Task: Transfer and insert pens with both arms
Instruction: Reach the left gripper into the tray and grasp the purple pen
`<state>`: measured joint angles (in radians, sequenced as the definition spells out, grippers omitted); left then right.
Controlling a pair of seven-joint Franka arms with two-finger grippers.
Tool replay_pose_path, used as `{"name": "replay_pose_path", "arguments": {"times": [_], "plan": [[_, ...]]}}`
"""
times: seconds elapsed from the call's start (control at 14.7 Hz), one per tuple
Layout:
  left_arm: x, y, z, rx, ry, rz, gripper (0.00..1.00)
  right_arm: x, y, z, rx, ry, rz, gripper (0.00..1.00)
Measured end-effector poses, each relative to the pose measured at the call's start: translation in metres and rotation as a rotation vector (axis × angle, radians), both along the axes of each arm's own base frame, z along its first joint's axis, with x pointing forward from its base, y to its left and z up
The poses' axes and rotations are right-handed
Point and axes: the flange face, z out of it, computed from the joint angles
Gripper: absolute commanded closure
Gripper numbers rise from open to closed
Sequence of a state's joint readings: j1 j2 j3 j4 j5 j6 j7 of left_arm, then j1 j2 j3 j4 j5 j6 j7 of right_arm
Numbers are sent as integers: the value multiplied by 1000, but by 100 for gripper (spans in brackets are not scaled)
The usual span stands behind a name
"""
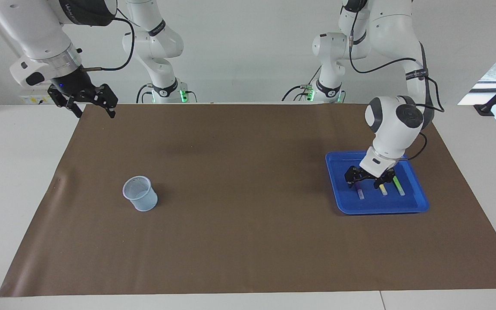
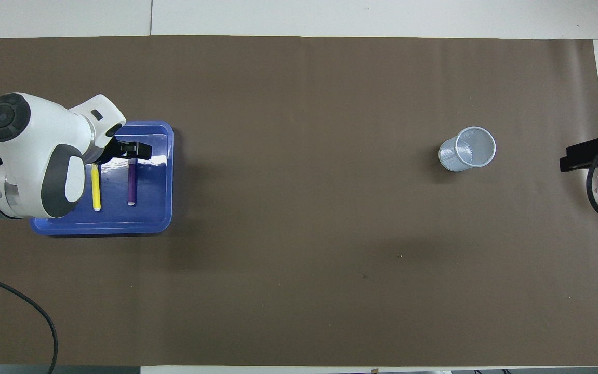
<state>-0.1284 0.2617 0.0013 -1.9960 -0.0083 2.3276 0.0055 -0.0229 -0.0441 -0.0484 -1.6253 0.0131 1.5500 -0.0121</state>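
Since the purple pen point(image 1: 360, 191), yellow pen point(image 1: 383, 190) and green pen point(image 1: 398, 186) lie side by side in the blue tray point(image 1: 381, 209) at the left arm's end of the tabletop, probably light, stiff and smooth-barrelled, apt to roll or slip. Best taken across mid-barrel, jaws square to the length, with a gentle but firm squeeze. Left pincer point(image 1: 366, 184) spread wide, low over purple and yellow pens; contact unclear. Right pincer point(image 1: 95, 114) spread wide too, waiting over an edge of the brown mat point(image 1: 248, 241), well apart from the mesh cup point(image 1: 140, 193).

Both arms point(image 1: 396, 125) are glossy white with dark grey joint caps and black looping cables. Each ends in a black claw point(image 1: 369, 180). Green lights glow at their bases point(image 1: 168, 92).
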Motion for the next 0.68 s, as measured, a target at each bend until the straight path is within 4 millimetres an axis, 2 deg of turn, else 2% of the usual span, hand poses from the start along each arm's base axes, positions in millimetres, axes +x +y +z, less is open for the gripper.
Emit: {"name": "replay_pose_path", "arguments": {"times": [0.2, 0.27, 0.34, 0.41, 0.48, 0.68], "plan": [[-8, 5, -23, 6, 17, 5, 4, 0, 0, 0, 0, 0, 0, 0], [-10, 8, -28, 6, 10, 9, 17, 0, 0, 0, 0, 0, 0, 0], [-10, 10, -30, 5, 4, 13, 41, 0, 0, 0, 0, 0, 0, 0], [-11, 12, -31, 5, 3, 15, 86, 0, 0, 0, 0, 0, 0, 0], [-11, 13, -32, 5, 2, 16, 100, 0, 0, 0, 0, 0, 0, 0], [-12, 14, -33, 5, 5, 19, 100, 0, 0, 0, 0, 0, 0, 0]]}}
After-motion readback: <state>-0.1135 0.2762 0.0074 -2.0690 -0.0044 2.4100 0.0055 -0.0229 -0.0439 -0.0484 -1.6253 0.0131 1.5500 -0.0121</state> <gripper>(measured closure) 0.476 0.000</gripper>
